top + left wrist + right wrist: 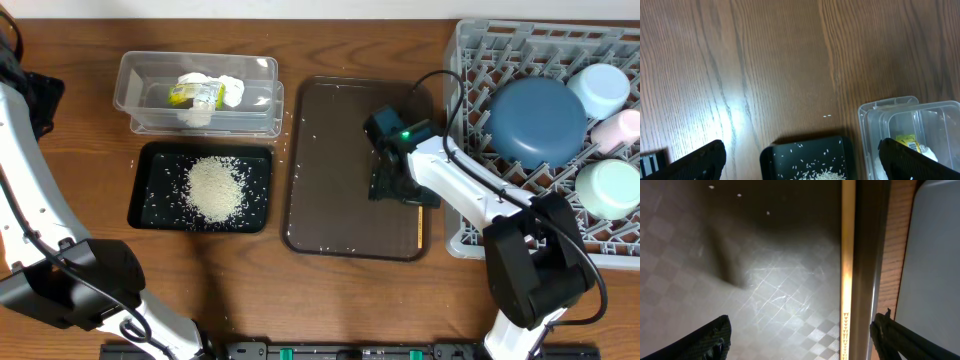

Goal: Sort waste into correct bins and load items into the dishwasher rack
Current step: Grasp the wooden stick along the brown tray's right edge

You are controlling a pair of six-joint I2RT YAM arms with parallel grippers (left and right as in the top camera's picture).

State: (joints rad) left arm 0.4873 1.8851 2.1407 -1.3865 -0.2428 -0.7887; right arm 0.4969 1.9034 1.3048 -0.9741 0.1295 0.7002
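The rice (214, 187) lies heaped in the black tray (150, 160). The tissue (228, 88) and wrapper (192, 95) lie in the clear tub (135, 75). The grey rack (470, 60) holds the dark blue plate (535, 120), light blue bowl (603, 88), pink cup (625, 128) and mint-green bowl (608, 188). My right gripper (400, 190) is open and empty, its fingers (800, 322) straddling the brown tray's right rim (855, 255). My left gripper (800, 147) is open and empty, raised at the far left, looking down on the black tray (790, 155) and the tub (875, 107).
The brown serving tray (330, 200) lies between the bins and the rack, with a few stray grains on it. Loose grains dot the wood near the black tray. The right arm's cable loops over the rack's left wall.
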